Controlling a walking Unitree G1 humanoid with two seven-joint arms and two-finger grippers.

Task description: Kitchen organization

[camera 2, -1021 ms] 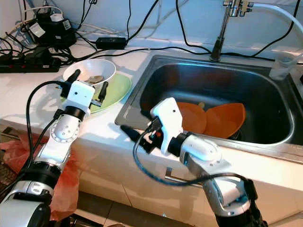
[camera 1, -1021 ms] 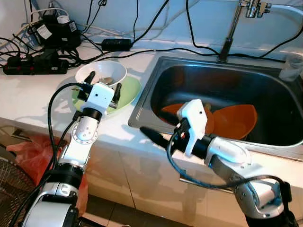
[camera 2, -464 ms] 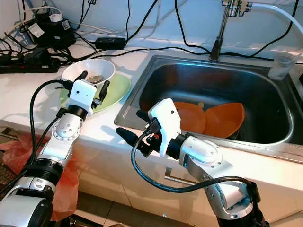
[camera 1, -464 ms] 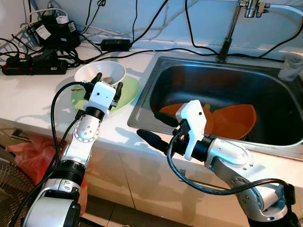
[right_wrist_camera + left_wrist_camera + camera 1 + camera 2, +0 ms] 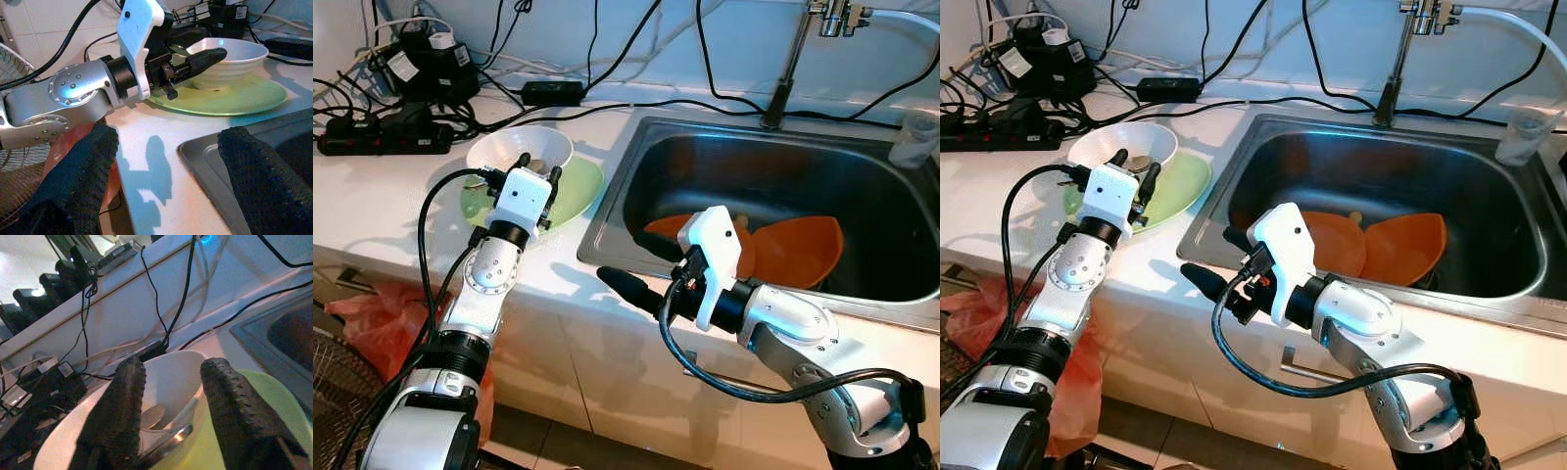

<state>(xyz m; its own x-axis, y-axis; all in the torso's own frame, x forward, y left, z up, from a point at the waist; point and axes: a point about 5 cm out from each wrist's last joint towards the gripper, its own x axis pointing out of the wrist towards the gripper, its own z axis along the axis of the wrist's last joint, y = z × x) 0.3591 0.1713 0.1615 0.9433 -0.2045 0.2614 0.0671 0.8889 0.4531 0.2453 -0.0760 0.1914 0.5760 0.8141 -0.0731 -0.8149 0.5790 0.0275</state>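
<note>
White bowl [image 5: 521, 149] on green plate [image 5: 576, 192], far left table: my left jaws [image 5: 537, 167] apart at its rim, ungrasped; right jaws [image 5: 1215, 262] apart, idle; orange plates [image 5: 803, 250] left in sink [image 5: 607, 220]

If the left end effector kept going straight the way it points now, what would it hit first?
Most likely the white bowl: the left end effector, open, aims at its near rim, with a spoon inside. Depth is unclear, but one finger appears to be already over the rim.
</note>
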